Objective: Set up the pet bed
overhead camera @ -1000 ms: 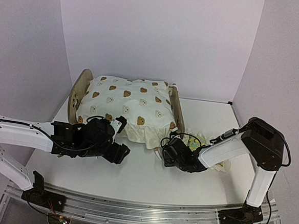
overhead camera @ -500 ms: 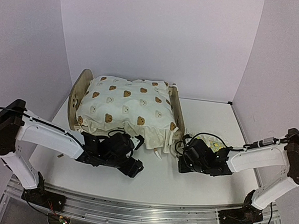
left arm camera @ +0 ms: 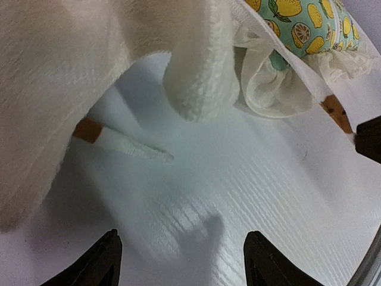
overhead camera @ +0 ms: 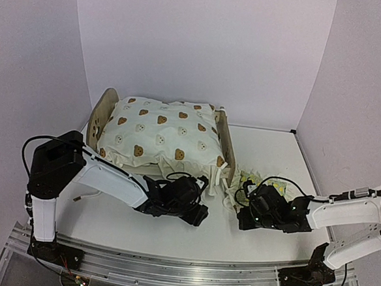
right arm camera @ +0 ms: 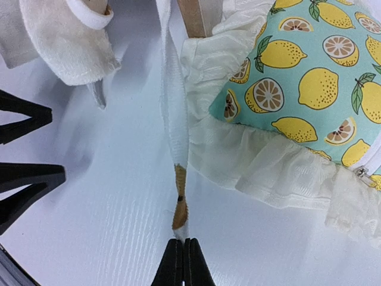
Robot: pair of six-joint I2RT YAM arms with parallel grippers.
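Note:
The pet bed (overhead camera: 225,140) stands at the back left, its light-wood headboard (overhead camera: 101,116) on the left. A cream bear-print cushion (overhead camera: 162,133) lies on it and hangs over the near end. My right gripper (right arm camera: 183,243) is shut on the brown-tipped end of a white cushion tie (right arm camera: 174,113), which runs taut back toward the bed. My left gripper (left arm camera: 181,255) is open, low over bare table in front of the cushion (left arm camera: 65,71), with nothing between its fingers. A second tie (left arm camera: 128,145) lies loose ahead of it. From above, the left gripper (overhead camera: 198,208) and right gripper (overhead camera: 244,213) sit close together.
A green lemon-print ruffled pillow (right arm camera: 309,77) lies on the table right of the bed's foot, right beside the held tie; it also shows as the lemon pillow (overhead camera: 274,185) from above. The left gripper's fingers (right arm camera: 27,179) are close on the left in the right wrist view.
Both grippers have moved right and toward the near edge. The right one has drawn the tie out with it. The cushion has stayed in place on the bed.

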